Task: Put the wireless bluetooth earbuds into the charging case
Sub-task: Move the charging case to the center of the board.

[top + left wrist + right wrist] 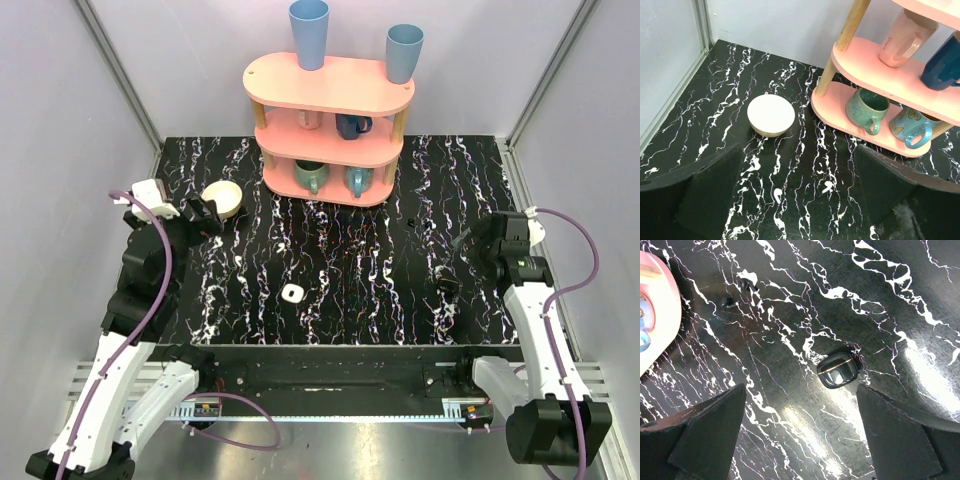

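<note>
Left claw [797, 167]: wide open, holding nothing, fingers spread above the table.
Right claw [800, 407]: also wide open and holding nothing.
Charging case [292, 293]: seen from the right wrist and top cameras. It lies flat on the table just ahead of the right claw. The left wrist view doesn't catch it.
Right wrist: the case, a dark rounded object [837, 370] with a thin light line, lies just ahead of this claw. Two small dark pieces [745, 282] lie farther ahead, too small to identify.
Left wrist and top camera: mug colours on the rack.
Table [350, 300]: black with white veining and glossy highlights.
Room: pale walls [200, 70] with metal corner posts.
Bowl [771, 115]: cream, upright, just ahead of the left claw.
Rack [865, 65]: pink, three tiers, beyond the left claw. It holds a pink mug [902, 42], a dark blue mug [942, 67], a green mug [867, 107] and a light blue mug [910, 130].
Top tier: two blue cups [309, 33], upright.
</note>
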